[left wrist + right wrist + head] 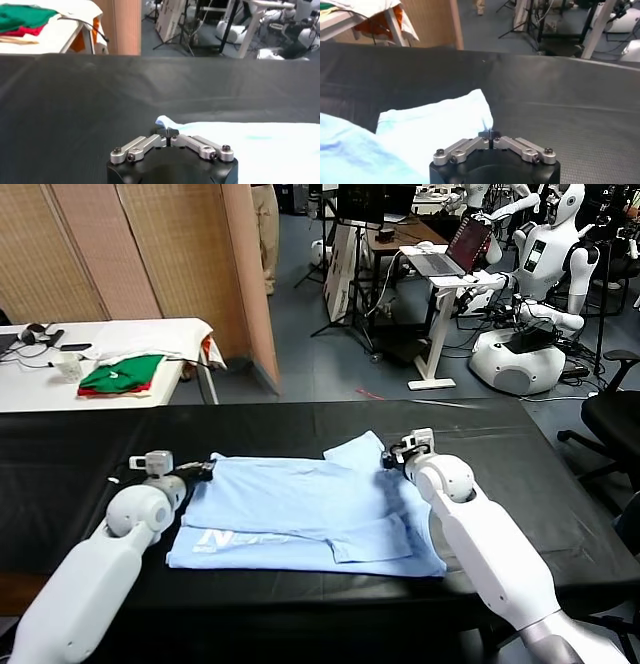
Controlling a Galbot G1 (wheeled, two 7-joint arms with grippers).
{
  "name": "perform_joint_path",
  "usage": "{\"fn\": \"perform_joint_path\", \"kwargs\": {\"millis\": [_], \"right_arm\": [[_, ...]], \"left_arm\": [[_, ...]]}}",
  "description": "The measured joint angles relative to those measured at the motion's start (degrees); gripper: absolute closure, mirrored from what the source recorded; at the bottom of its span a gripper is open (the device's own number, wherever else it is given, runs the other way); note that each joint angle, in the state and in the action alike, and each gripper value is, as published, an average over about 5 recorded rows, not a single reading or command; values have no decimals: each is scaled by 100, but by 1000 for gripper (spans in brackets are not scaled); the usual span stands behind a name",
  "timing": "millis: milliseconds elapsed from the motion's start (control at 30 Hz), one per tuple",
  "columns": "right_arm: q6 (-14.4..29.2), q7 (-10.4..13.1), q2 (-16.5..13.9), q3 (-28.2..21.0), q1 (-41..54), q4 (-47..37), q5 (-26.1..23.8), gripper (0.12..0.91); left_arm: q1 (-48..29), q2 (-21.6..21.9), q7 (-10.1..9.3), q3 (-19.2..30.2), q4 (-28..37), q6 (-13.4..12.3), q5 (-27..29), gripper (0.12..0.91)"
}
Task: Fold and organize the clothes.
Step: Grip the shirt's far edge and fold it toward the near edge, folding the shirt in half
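Observation:
The clothes are one pale light-blue T-shirt (300, 504) lying flat on the black table (560, 484), with its lower part folded up and a sleeve (355, 450) sticking out at the far side. My left gripper (205, 472) is at the shirt's far left corner, shut on the cloth edge (162, 121). In the left wrist view its fingertips (170, 134) meet with the fabric between them. My right gripper (392, 458) is beside the sleeve on the shirt's right edge, shut on a pinch of fabric (487, 122).
A white table (180, 334) at the back left holds green and red folded garments (122, 374). A wooden partition (180, 244) stands behind it. Other robots (530, 334) and a laptop stand (450, 264) are on the floor beyond the black table.

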Motion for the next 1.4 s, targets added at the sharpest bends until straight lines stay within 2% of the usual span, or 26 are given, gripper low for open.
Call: {"fn": "perform_joint_path", "kwargs": {"millis": [367,633,867,1133,1200,1267,1333,1400], "right_arm": [[-206,3,-334,479,-982,1029,-228,885],[-668,243,-626,653,-1853,1809,-370,885],[-912,330,-642,692,-2529,2237,-565,885],[-936,338,-572,721,-2872,2365,-653,884],[-923,319,-547,741,-2916,2392,-646,867],[-903,283,-524,775,-2960,2432,-633,799],[-875,242,-498,827,-3013,2488,-620,701],[-844,212,-464,918,-3088,2576,-597,571]], "left_arm": [[845,342,3,-464,-798,8,118,883],[1476,421,43,-664,-1148,22,502,883],[2041,288,107,-710,-1237,-63,847,883],[2379,131,112,-730,-1292,-133,1086,883],[2429,90,80,-759,-1334,-135,1100,883],[2464,46,39,-805,-1385,-142,1124,858],[2492,-8,-4,-867,-1462,-169,1191,776],[2519,-72,-38,-944,-1562,-207,1297,650]]}}
